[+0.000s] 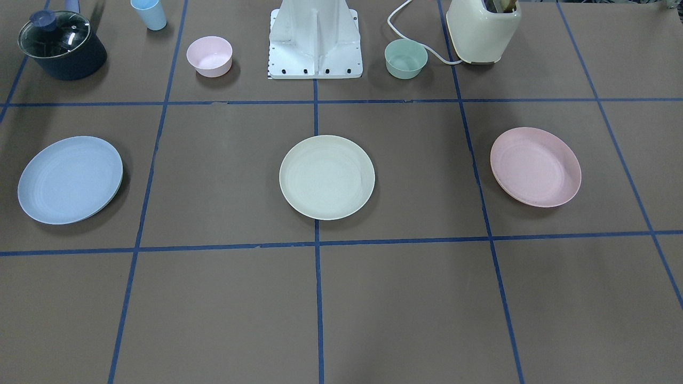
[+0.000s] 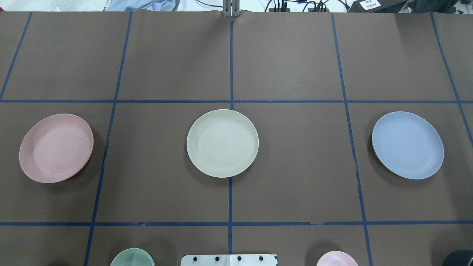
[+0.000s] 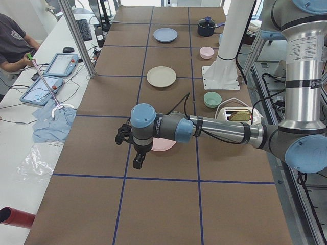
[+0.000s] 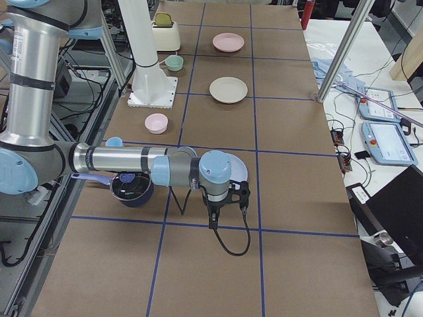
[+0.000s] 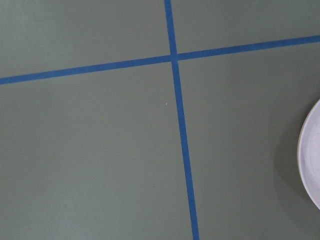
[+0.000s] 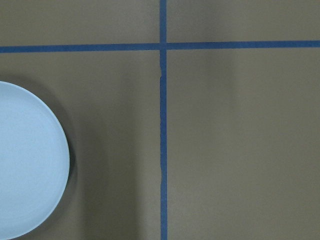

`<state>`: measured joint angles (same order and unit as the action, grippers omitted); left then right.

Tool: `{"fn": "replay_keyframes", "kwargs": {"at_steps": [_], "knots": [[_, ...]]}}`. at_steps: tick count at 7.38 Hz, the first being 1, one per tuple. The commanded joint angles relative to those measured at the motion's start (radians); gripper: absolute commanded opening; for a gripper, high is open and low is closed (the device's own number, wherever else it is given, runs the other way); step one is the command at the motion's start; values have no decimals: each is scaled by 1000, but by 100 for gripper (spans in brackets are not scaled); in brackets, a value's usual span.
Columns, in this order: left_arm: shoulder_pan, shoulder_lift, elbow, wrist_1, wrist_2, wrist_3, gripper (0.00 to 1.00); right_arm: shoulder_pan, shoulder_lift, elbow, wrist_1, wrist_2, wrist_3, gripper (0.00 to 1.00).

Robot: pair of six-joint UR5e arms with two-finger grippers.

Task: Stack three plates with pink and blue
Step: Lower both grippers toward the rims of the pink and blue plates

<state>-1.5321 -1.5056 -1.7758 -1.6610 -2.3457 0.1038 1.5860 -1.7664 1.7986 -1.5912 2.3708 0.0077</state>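
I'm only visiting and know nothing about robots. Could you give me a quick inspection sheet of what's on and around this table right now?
Surface: brown table, gridded with blue tape.
Job's things: pink plate, cream plate and blue plate lie apart in a row, none stacked.
Clutter: lidded pot, blue cup, pink bowl, green bowl and toaster stand near the robot's base.
Grippers: left gripper hangs by the pink plate, right gripper by the blue plate; neither holds a plate, both are open.
Cables: white cord from the toaster; black cable loops below the right gripper.
Surroundings: person, tablets and blue cloth at the side bench.
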Motion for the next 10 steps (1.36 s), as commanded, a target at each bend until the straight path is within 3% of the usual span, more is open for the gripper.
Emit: {"fn": "replay_keyframes", "kwargs": {"at_steps": [1,2,3,4,6,7,9,10], "knots": [[9,-47,4,-108,-33,-4,100,-1,25,4,26,8,2,100],[13,-45,71,-121,-91,-78,100,-4,74,-22,19,28,17,100],[53,-45,134,-241,-102,-233,100,-4,99,-122,81,57,34,100],[135,-15,145,-369,-92,-425,100,-4,90,-149,155,86,47,100],[281,62,147,-605,-80,-742,100,-20,99,-148,166,84,90,100],[355,96,147,-691,-13,-838,100,-36,100,-145,171,81,91,100],[417,114,203,-796,28,-912,99,-81,101,-145,230,76,136,100],[443,114,216,-821,49,-941,98,-122,88,-145,322,55,203,100]]}}
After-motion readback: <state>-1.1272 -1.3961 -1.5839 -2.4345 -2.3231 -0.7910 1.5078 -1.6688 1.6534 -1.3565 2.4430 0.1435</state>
